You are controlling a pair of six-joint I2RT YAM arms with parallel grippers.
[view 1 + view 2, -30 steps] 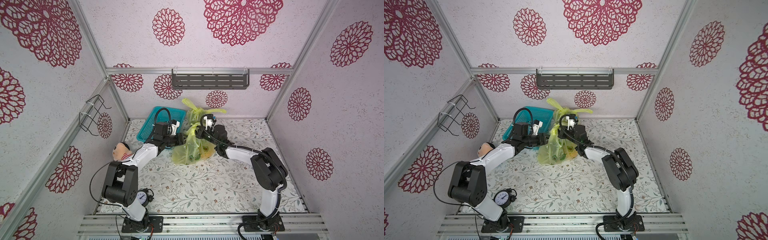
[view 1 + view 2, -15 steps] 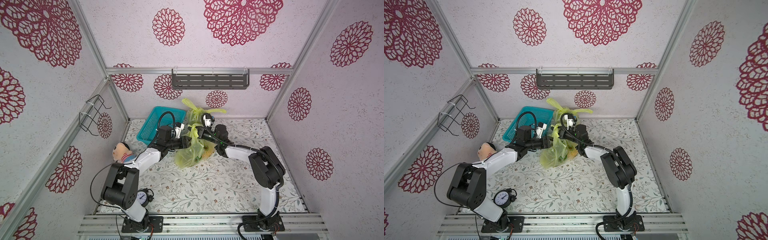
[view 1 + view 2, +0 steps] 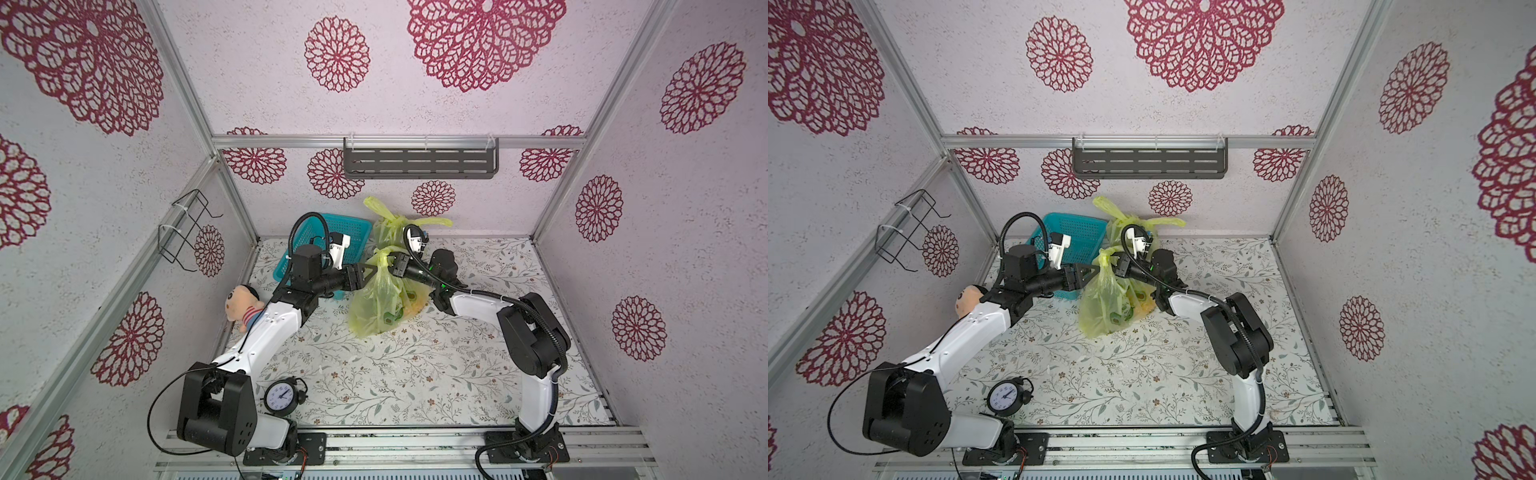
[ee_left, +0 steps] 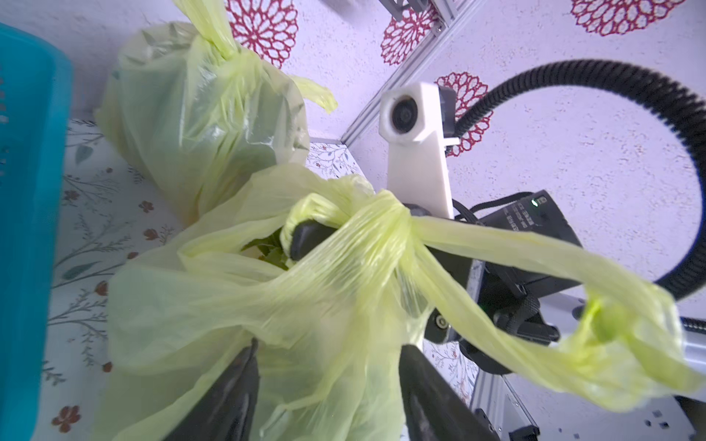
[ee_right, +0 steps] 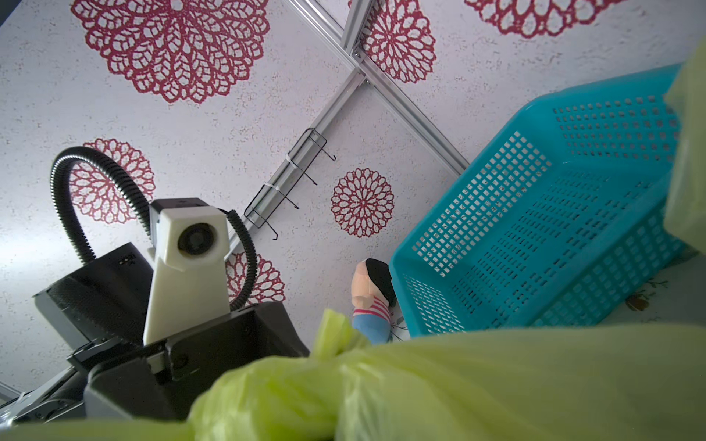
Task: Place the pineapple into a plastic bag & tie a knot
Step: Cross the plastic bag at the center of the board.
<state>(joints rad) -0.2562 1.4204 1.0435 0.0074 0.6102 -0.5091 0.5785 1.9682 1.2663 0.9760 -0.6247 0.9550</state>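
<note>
- Black wire rack (image 3: 187, 232) is fixed on the left wall.
- Plush doll with a striped shirt (image 3: 245, 305) lies by the left wall, beside the left arm.
- Round black alarm clock (image 3: 282, 397) stands at the near edge, next to the left arm's base.
- Teal perforated plastic basket (image 3: 353, 228) is in the far left corner, behind the left arm's wrist.
- Left gripper (image 3: 372, 271) is at the bag's neck with its jaws spread. In the wrist view the dark fingers (image 4: 229, 389) stand apart, and the film lies between them unpinched.
- Yellow-green thin plastic bag (image 3: 374, 307) sits mid-table with its bottom on the floral tabletop (image 3: 415, 374). Its neck is pulled up between the two grippers, with handles twisted into a knot (image 4: 397, 217).
- Pineapple (image 3: 409, 305) is inside that bag and shows yellow through the film.
- Right gripper (image 3: 390, 262) is closed, clamped on the bag's handle at the neck.
- Second tied yellow-green bag (image 3: 388, 228) stands against the back wall, just behind.
- Dark grey slotted shelf (image 3: 419, 164) is on the back wall above.
</note>
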